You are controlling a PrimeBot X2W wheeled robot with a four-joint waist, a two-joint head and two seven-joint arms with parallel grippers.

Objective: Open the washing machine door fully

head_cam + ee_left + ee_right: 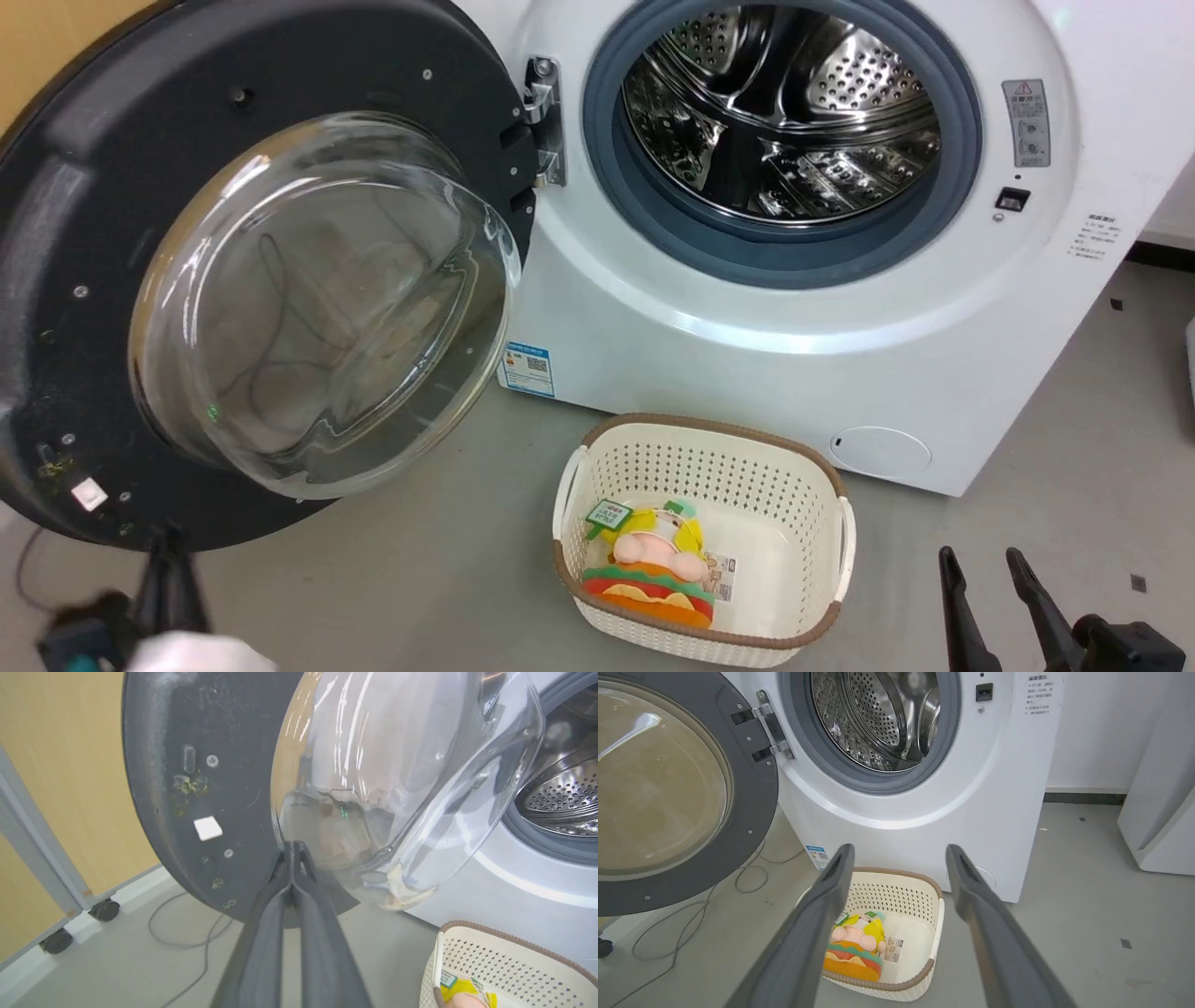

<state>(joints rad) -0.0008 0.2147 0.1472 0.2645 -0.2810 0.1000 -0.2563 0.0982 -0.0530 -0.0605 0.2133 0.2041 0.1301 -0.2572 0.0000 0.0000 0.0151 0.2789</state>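
Left end effector [293, 848], fingers pressed together, is pointing at the washing machine door [187, 788]; no further outward push seems needed.

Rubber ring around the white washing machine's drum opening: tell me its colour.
Plain bluish grey, no pattern. The rubber ring shows best in the head view.
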